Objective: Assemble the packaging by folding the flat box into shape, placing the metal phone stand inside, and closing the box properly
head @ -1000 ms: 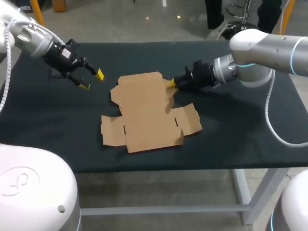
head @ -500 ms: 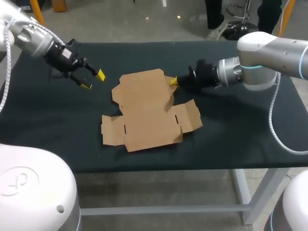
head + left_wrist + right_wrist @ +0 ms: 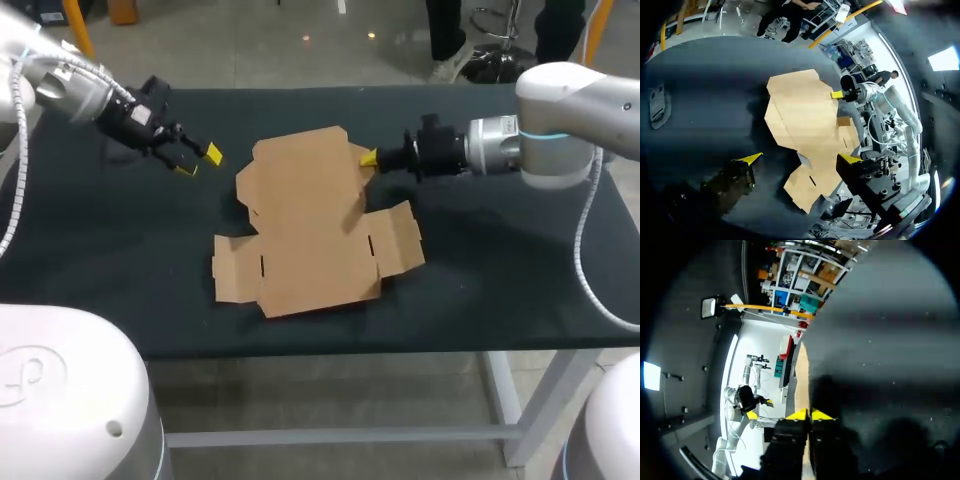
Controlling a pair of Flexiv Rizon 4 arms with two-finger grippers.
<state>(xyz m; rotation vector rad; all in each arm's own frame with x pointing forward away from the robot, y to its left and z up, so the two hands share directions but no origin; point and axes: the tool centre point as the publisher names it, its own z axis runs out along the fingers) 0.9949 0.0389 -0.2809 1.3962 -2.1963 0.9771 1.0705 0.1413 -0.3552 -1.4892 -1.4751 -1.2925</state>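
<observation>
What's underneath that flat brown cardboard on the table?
Only the black table shows around the cardboard. Whatever lies beneath is covered; the right gripper pinches the far flap on its right side.

This looks like a robotics lab or workshop: a tabletop covered in black on a bare grey metal frame, my left arm coming in from ten o'clock and my right arm from two o'clock, each trailing a ribbed cable, a flat box between them
</observation>
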